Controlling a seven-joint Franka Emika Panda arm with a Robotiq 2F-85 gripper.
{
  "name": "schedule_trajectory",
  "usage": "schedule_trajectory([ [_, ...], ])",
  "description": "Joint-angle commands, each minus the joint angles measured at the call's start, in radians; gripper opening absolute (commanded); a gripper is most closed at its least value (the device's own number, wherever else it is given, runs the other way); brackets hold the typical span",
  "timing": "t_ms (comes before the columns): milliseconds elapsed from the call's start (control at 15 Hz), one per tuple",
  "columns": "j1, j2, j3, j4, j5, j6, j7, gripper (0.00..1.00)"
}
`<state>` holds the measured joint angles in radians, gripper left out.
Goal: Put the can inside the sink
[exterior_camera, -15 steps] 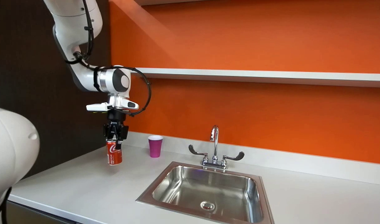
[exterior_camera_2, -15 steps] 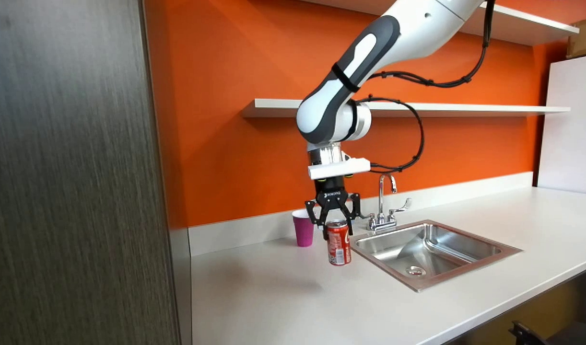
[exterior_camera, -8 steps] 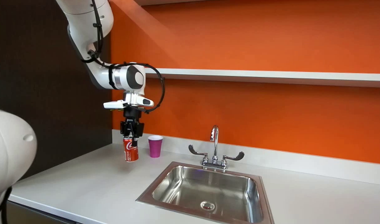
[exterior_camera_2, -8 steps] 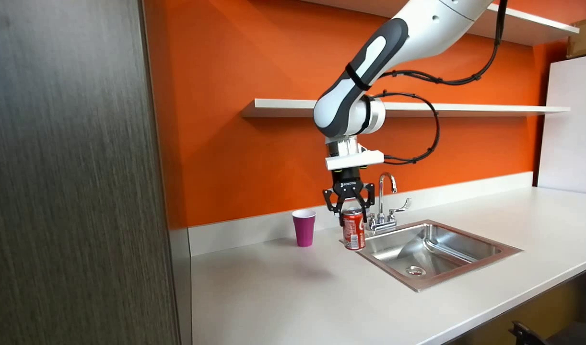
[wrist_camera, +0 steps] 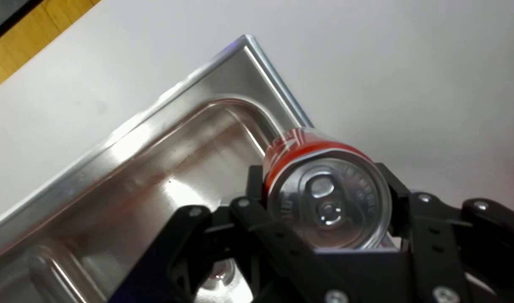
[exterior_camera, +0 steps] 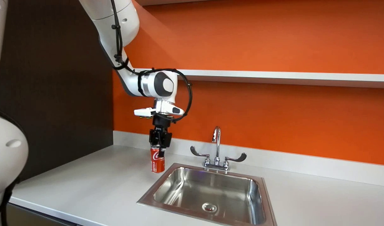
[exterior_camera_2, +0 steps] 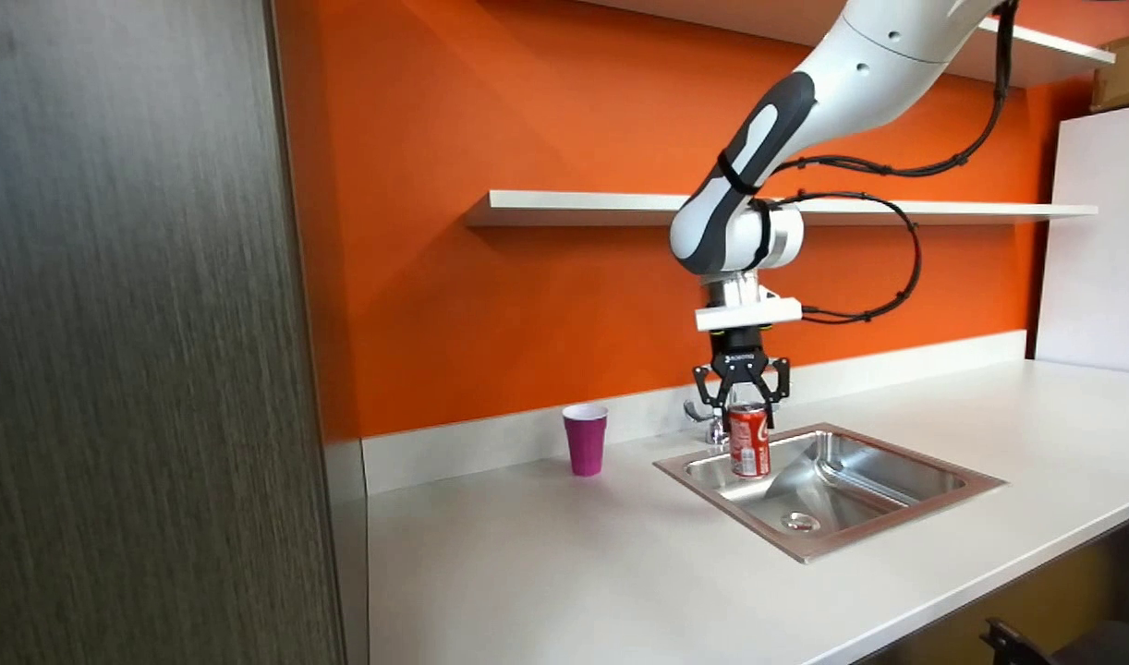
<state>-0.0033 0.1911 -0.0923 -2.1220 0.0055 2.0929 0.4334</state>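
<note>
At the far left of an exterior view, a dark panel [exterior_camera_2: 149, 332] was seen. To its right, a magenta cup [exterior_camera_2: 585, 443] was stood upright on the pale surface [exterior_camera_2: 528, 573]. Farther right, the red can [exterior_camera_2: 749, 453] was held upright in the air by the claw [exterior_camera_2: 747, 425], whose fingers were clamped on its sides near the silvery top. In the wrist view, a stretch of the rim of the sink [wrist_camera: 244, 75], near a corner, was covered by the can; whether it was held over that rim or just beside it could not be told. To the right, in an exterior view, the faucet [exterior_camera: 217, 150] was set at the sink's back edge, a handle on either side of its spout.
</note>
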Motion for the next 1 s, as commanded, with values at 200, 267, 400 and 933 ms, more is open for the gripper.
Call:
schedule_trajectory([
  [200,-0.106,0.099,-0.06,0.055,0.091,0.021,-0.084,0.38],
  [267,-0.118,0.119,-0.066,0.064,0.106,0.029,-0.091,0.38],
  [400,-0.136,0.156,-0.074,0.084,0.131,0.037,-0.1,0.38],
  [933,-0.165,0.318,-0.069,0.173,0.227,0.094,-0.096,0.38],
])
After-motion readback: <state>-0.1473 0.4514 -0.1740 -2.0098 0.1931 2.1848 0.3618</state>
